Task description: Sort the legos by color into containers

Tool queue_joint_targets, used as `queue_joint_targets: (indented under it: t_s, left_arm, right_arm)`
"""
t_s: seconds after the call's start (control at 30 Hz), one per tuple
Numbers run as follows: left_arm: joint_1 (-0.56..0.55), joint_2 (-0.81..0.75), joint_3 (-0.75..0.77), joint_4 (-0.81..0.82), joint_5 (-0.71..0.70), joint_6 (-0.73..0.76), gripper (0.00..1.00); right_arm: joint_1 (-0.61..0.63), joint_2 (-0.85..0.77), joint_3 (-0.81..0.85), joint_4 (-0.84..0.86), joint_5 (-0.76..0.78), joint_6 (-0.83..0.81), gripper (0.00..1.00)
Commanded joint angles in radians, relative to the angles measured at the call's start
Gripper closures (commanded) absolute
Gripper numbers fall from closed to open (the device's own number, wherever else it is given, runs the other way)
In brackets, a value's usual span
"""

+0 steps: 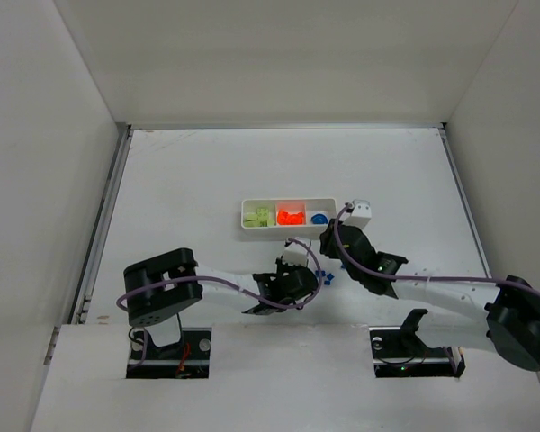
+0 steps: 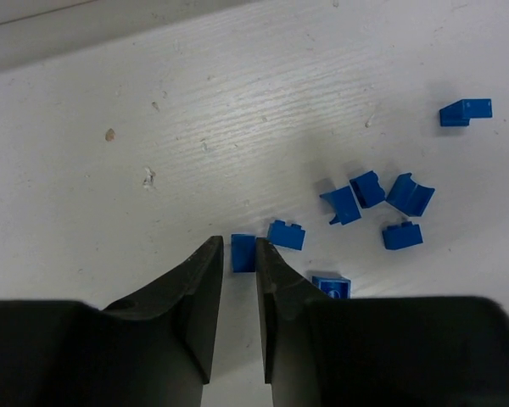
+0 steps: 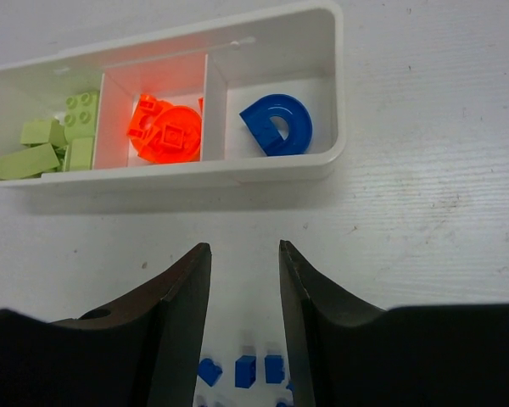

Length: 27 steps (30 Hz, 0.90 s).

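The left jaws stand narrowly apart with one blue brick [image 2: 243,253] between their tips on the tabletop [image 2: 237,102]; whether they actually press on it I cannot tell. More loose blue legos [image 2: 402,236] lie just to their right. The right jaws are open and empty, with the white tray [image 3: 335,93] ahead of them. It holds green legos [image 3: 47,144] in its left compartment, orange legos [image 3: 163,131] in the middle and a curved blue piece [image 3: 276,125] in the right.

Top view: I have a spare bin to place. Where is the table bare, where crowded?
Bare: the table between tray and back wall, and left of the tray. Crowded: near side of the tray, where the left gripper, the right gripper and loose blue legos sit.
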State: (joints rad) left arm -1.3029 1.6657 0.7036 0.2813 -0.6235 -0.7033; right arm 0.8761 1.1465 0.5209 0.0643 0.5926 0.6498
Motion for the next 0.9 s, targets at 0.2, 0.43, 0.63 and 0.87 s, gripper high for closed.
queue_joint_targets:
  t_s: [0.2,0.43,0.63,0.87]
  left_arm:
    - [0.024,-0.078,0.01,0.021,-0.015,0.025,0.9]
    - [0.098,-0.173,0.089,0.009,0.065,0.07,0.9]
    - [0.214,-0.143,0.224,0.007,0.145,0.102,0.89]
    - [0.331,0.058,0.427,0.007,0.245,0.108,0.88]
  right_arm:
    - [0.057,-0.062,-0.033,-0.064,0.039,0.07,0.58]
    - [0.178,-0.048,-0.047,-0.164,0.091,0.186,0.63]
    - [0.218,-0.082,-0.07,-0.237,0.13,0.267,0.63]
    - [0.223,-0.159,-0.101,-0.276,0.124,0.283,0.63]
